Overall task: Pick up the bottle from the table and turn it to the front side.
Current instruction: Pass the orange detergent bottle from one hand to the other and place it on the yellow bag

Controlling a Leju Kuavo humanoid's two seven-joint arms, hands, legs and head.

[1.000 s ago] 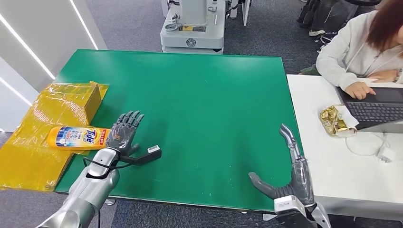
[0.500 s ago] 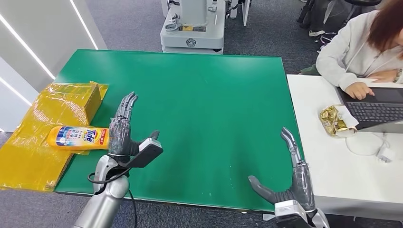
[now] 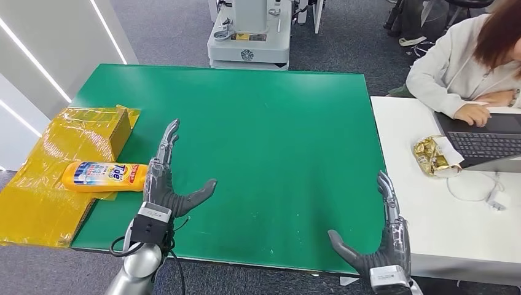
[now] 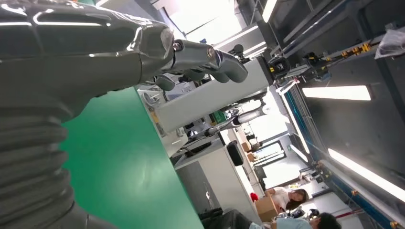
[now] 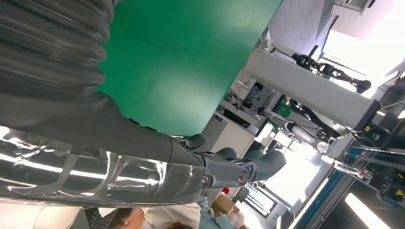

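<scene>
Left hand (image 3: 161, 184) empty, fingers straight and apart, thumb stuck out to the side, standing edge-on over the near-left part of the green worktop (image 3: 270, 123), just beside the bottle (image 3: 105, 176). Bottle lies on its side on the yellow wrapping (image 3: 37, 184) at the worktop's left edge, label up, cap end pointing to the hand; whether they touch is hard to tell. Since a second ago the left hand has rolled from palm-down to edge-on and risen well up; bottle hasn't moved. Right hand (image 3: 382, 239) empty too, fingers spread, thumb out, at the near-right corner of the worktop; it has barely moved. Person (image 3: 467, 55) at the white desk (image 3: 424, 203) types on a laptop (image 3: 485, 138), partly cropped. Left wrist view is blurry up close.
</scene>
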